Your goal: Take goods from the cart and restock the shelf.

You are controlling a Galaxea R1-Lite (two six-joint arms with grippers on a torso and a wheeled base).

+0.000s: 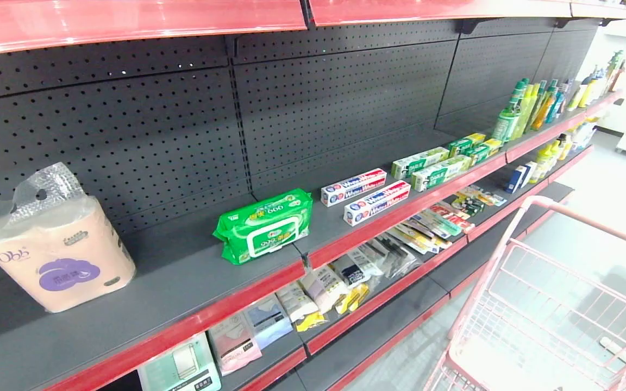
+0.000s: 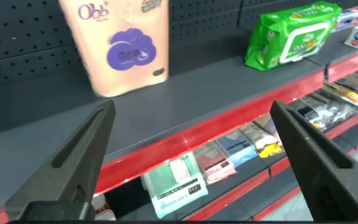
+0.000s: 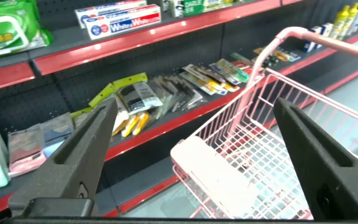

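Note:
A pink wire cart [image 1: 552, 304] stands at the lower right of the head view, and I see its basket [image 3: 241, 155] in the right wrist view. On the grey shelf [image 1: 171, 282] stand a peach pack of toilet paper [image 1: 55, 244] at the left and a green wet-wipes pack [image 1: 264, 224] in the middle. My left gripper [image 2: 191, 155] is open, held in front of the shelf's red edge below the toilet paper [image 2: 126, 43]. Above and beside the cart my right gripper [image 3: 194, 155] is open. Neither holds anything.
Toothpaste boxes [image 1: 367, 194] and green boxes [image 1: 432, 165] line the shelf to the right, with bottles [image 1: 530, 106] farther along. The lower shelf holds toothbrushes [image 1: 432, 222] and packaged cloths [image 1: 269, 320]. A red shelf [image 1: 128, 21] hangs overhead.

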